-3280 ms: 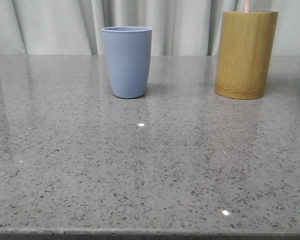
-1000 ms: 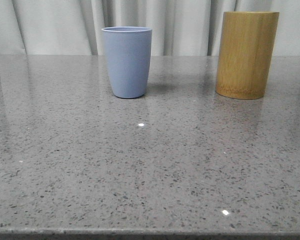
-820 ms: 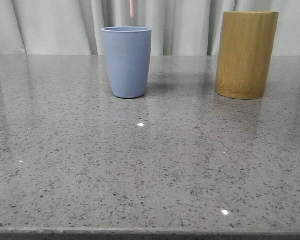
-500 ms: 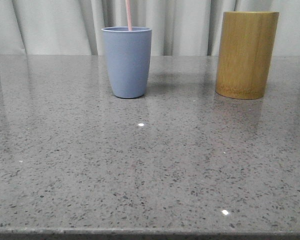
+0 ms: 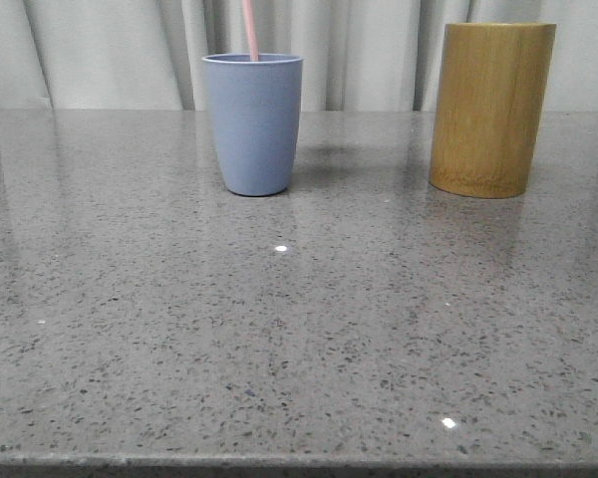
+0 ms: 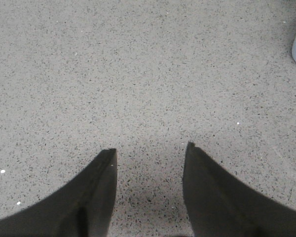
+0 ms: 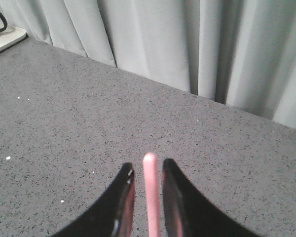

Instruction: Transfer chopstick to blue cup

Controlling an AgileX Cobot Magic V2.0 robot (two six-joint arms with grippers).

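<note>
chopstick stands in blue cup, leaning toward 11 o'clock | right gripper fingers close beside its top, contact unclear | left gripper spread wide, empty over table | left to do: release, withdraw

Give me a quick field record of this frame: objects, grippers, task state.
chopstick: pale pink, lower end inside the cup, leaning slightly
blue cup: upright on the table, left of the holder
wooden holder: upright, apart from the cup
table: grey speckled stone
left gripper: open, holding nothing, over bare table
right gripper: fingers flank the chopstick with slight gaps; grip cannot be told
task state: chopstick is in the cup, release not confirmed
</note>
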